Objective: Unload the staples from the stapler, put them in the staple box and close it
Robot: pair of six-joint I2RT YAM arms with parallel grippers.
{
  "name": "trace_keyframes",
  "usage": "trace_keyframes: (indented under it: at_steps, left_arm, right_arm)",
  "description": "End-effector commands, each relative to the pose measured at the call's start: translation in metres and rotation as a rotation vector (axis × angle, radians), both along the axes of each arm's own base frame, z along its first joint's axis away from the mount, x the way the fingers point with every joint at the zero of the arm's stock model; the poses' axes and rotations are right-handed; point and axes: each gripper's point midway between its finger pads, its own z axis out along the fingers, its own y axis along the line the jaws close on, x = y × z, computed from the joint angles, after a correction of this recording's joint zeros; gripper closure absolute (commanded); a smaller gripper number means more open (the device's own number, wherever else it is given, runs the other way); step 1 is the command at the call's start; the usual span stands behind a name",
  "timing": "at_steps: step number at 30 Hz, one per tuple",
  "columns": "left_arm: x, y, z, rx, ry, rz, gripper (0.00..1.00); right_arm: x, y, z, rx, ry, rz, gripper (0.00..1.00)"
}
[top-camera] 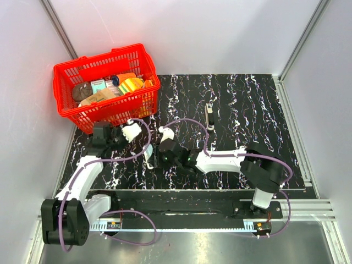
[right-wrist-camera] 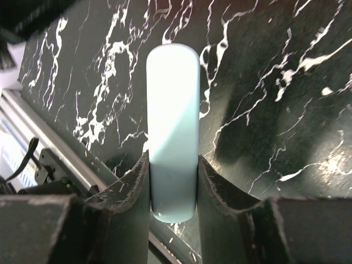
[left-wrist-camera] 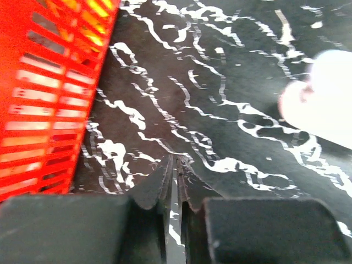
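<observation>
The stapler is a pale blue, rounded bar. My right gripper is shut on its near end and holds it above the black marbled table. In the top view the stapler shows as a small pale piece at the right gripper, left of the table's middle. My left gripper is shut and empty, its fingers almost touching, low over the table beside the red basket. In the top view it sits up and left of the stapler. No staples can be made out.
The red basket, filled with groceries, stands at the back left. A small narrow dark-and-silver object lies on the table at the back centre. A blurred white shape is at the right of the left wrist view.
</observation>
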Motion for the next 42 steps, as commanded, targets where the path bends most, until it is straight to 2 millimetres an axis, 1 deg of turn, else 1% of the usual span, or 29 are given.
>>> trace_keyframes:
  at_steps: [1,3,4,6,7,10,12,14,19,22,24,28,30,31,33,35,37,38,42]
  left_arm:
    - [-0.027,-0.032,0.022,-0.185,0.131,-0.065,0.83]
    - [-0.038,-0.043,0.028,-0.254,0.190,-0.087,0.78]
    - [-0.043,-0.048,0.030,-0.279,0.218,-0.107,0.73]
    - [-0.052,-0.056,0.033,-0.322,0.272,-0.137,0.53]
    - [-0.055,-0.060,0.037,-0.343,0.289,-0.156,0.51]
    - [-0.061,-0.069,0.040,-0.386,0.332,-0.197,0.49]
    - [-0.062,-0.071,0.039,-0.393,0.343,-0.213,0.48]
    - [-0.064,-0.071,0.037,-0.389,0.344,-0.227,0.48]
    - [-0.066,-0.071,0.033,-0.385,0.349,-0.236,0.48]
    - [-0.069,-0.074,0.035,-0.405,0.354,-0.250,0.48]
    - [-0.066,-0.075,0.036,-0.411,0.351,-0.247,0.48]
    - [-0.057,-0.072,0.035,-0.403,0.339,-0.223,0.53]
    - [-0.051,-0.071,0.035,-0.407,0.330,-0.206,0.60]
    - [-0.048,-0.068,0.035,-0.407,0.327,-0.193,0.65]
    - [-0.041,-0.064,0.035,-0.406,0.311,-0.170,0.81]
    - [-0.036,-0.058,0.033,-0.399,0.300,-0.152,0.91]
    - [-0.035,-0.058,0.031,-0.394,0.299,-0.150,0.96]
    - [-0.033,-0.052,0.031,-0.399,0.298,-0.128,0.97]
    - [-0.032,-0.049,0.032,-0.390,0.285,-0.120,0.99]
  right_arm:
    - [0.033,0.011,0.049,0.067,-0.126,-0.112,1.00]
    - [0.041,0.013,0.060,0.089,-0.142,-0.149,1.00]
    - [0.045,0.015,0.067,0.105,-0.143,-0.164,1.00]
    - [0.052,0.017,0.081,0.155,-0.135,-0.197,1.00]
    - [0.055,0.019,0.089,0.189,-0.129,-0.206,1.00]
    - [0.060,0.029,0.113,0.277,-0.118,-0.210,1.00]
    - [0.060,0.035,0.122,0.306,-0.111,-0.206,1.00]
    - [0.060,0.036,0.129,0.336,-0.105,-0.211,1.00]
    - [0.059,0.039,0.131,0.369,-0.084,-0.210,1.00]
    - [0.057,0.042,0.126,0.375,-0.066,-0.206,1.00]
    - [0.056,0.045,0.125,0.383,-0.057,-0.199,1.00]
    - [0.051,0.049,0.125,0.404,-0.032,-0.178,1.00]
    - [0.047,0.050,0.123,0.408,-0.019,-0.164,1.00]
    - [0.044,0.050,0.121,0.407,-0.013,-0.158,1.00]
    - [0.040,0.046,0.116,0.400,-0.003,-0.155,1.00]
    - [0.038,0.039,0.112,0.393,-0.001,-0.159,1.00]
    - [0.036,0.035,0.108,0.390,0.004,-0.163,1.00]
    - [0.035,0.034,0.105,0.385,0.010,-0.160,1.00]
    - [0.028,0.032,0.095,0.371,0.032,-0.138,1.00]
